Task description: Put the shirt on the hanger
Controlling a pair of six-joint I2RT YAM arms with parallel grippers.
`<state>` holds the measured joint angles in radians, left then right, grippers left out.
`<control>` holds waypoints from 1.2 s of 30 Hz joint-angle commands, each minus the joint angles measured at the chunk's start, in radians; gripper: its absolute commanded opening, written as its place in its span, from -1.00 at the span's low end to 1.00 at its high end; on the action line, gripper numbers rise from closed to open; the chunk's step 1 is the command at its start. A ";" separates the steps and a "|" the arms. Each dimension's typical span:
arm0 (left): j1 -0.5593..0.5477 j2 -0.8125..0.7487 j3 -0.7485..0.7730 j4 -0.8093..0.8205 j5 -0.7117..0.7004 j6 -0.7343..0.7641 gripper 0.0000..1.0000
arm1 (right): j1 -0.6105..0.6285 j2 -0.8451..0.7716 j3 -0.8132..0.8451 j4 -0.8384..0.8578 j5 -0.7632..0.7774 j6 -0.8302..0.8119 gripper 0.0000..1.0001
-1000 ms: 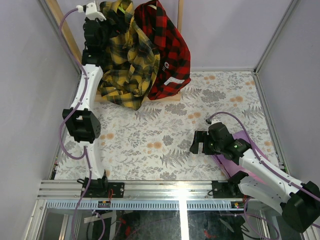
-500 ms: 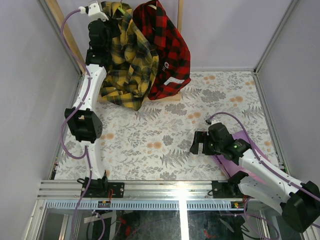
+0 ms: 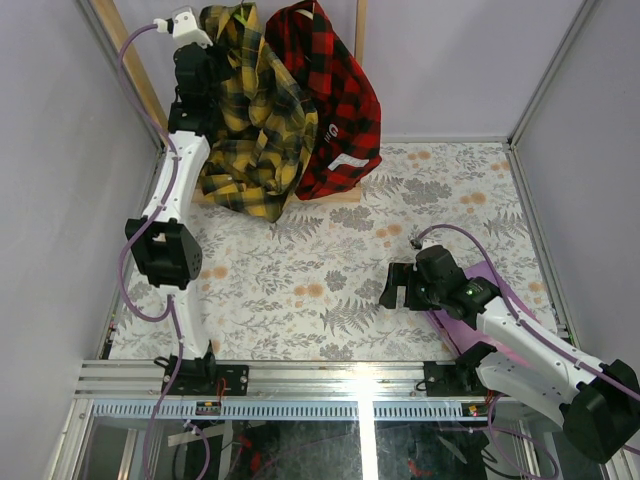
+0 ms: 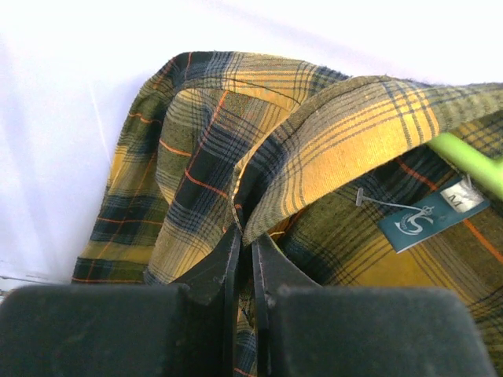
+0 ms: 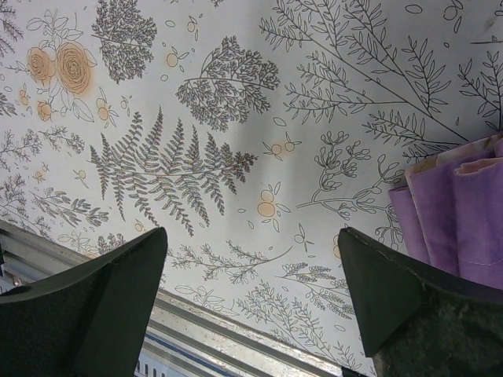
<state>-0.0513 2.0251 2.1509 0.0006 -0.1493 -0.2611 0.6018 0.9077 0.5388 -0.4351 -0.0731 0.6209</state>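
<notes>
The left gripper (image 4: 245, 237) has its jaws pinched on the shirt (image 3: 255, 110) beside the collar, up at the wooden rack (image 3: 125, 60); the hanger (image 4: 465, 159) peeks from under the collar; the right gripper (image 5: 251, 271) hovers over the worktop (image 3: 330, 260), jaws wide, empty.

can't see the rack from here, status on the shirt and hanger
Left fingers shut on the shirt at its collar edge. Right fingers open above the table, beside the purple cloth. Hanger showing inside the collar. Red plaid shirt hanging alongside.
</notes>
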 commanded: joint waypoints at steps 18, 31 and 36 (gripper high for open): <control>-0.045 -0.165 -0.237 0.093 -0.089 0.239 -0.16 | -0.004 -0.006 0.009 0.026 -0.039 -0.002 0.95; -0.057 -0.465 -0.421 0.116 0.022 0.075 0.85 | -0.004 -0.046 0.028 0.003 -0.009 -0.031 0.96; -0.060 -0.696 -0.703 0.161 -0.011 -0.070 0.93 | -0.003 -0.074 0.038 0.002 0.014 -0.039 0.97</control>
<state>-0.1051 1.4559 1.6173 0.0891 -0.1413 -0.1905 0.6018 0.8623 0.5388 -0.4343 -0.0875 0.6052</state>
